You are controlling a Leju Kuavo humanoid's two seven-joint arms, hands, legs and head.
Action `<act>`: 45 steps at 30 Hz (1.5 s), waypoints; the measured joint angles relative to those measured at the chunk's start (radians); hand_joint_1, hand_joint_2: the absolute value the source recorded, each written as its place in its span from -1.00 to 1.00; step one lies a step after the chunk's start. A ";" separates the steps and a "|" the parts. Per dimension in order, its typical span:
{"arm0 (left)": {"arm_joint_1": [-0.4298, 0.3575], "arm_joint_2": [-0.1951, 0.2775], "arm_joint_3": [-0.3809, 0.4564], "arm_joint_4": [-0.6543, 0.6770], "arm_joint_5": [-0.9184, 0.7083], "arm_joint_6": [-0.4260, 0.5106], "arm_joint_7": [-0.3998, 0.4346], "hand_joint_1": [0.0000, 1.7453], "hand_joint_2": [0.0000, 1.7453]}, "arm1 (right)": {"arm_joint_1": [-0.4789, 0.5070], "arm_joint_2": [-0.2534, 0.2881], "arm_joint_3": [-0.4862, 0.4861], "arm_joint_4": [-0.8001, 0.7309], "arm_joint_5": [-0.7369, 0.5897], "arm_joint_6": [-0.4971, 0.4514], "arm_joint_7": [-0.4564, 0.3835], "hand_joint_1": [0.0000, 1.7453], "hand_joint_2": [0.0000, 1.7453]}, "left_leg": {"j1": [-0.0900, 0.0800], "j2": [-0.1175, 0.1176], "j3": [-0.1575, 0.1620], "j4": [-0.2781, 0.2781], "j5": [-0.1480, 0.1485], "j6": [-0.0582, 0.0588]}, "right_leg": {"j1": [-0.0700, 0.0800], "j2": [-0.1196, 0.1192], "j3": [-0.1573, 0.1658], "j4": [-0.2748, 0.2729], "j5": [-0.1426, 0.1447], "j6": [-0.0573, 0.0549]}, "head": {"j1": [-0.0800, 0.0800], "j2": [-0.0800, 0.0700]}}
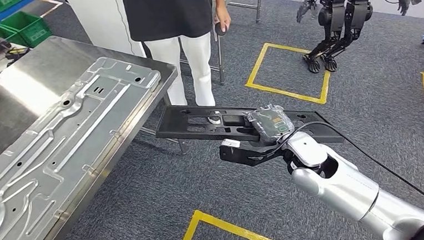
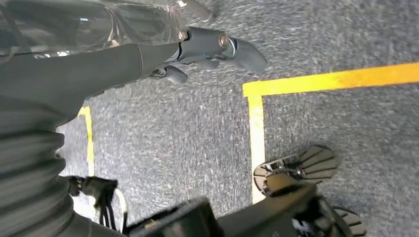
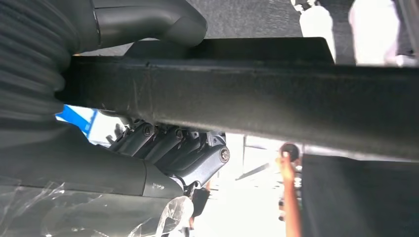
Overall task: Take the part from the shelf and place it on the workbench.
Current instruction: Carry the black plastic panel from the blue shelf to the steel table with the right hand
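Right hand (image 1: 266, 129) gripping black part (image 1: 199, 122), arm outstretched

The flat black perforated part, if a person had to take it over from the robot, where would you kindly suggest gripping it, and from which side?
Probably the free end of the flat black perforated part, the one toward the steel workbench. The right hand grips the near long edge further along, so that end juts out unobstructed. Come from the workbench side and pinch the thin plate top and bottom, since it lies roughly level.
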 joint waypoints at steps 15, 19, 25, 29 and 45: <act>0.001 -0.002 0.000 0.000 0.000 0.001 -0.008 -1.00 1.00 | -0.023 0.018 0.007 0.033 0.017 0.001 -0.017 1.00 1.00 | 0.016 0.054 -0.218 0.393 -0.155 -0.061 | -0.012 -0.026 0.108 -0.234 0.079 -0.028 | -0.006 0.000; 0.001 -0.002 0.000 0.000 0.000 0.001 -0.008 -1.00 1.00 | -0.023 0.018 0.007 0.033 0.017 0.001 -0.017 1.00 1.00 | 0.016 0.054 -0.218 0.393 -0.155 -0.061 | -0.012 -0.026 0.108 -0.234 0.079 -0.028 | -0.006 0.000; 0.001 -0.002 0.000 0.000 0.000 0.001 -0.008 -1.00 1.00 | -0.023 0.018 0.007 0.033 0.017 0.001 -0.017 1.00 1.00 | 0.016 0.054 -0.219 0.393 -0.155 -0.061 | -0.012 -0.026 0.108 -0.234 0.079 -0.028 | -0.006 0.000; 0.002 -0.002 0.000 0.000 0.000 0.001 -0.008 -1.00 1.00 | -0.024 0.019 0.007 0.035 0.017 0.001 -0.019 1.00 1.00 | 0.016 0.054 -0.215 0.380 -0.140 -0.059 | -0.011 -0.039 0.110 -0.234 0.077 -0.028 | -0.006 0.000; 0.009 -0.010 0.000 -0.001 -0.001 -0.010 -0.004 -1.00 1.00 | -0.082 0.027 0.005 0.064 -0.056 0.041 -0.081 1.00 1.00 | 0.002 0.011 -0.058 0.131 -0.085 -0.032 | -0.017 0.011 0.103 -0.250 0.108 -0.019 | -0.003 0.000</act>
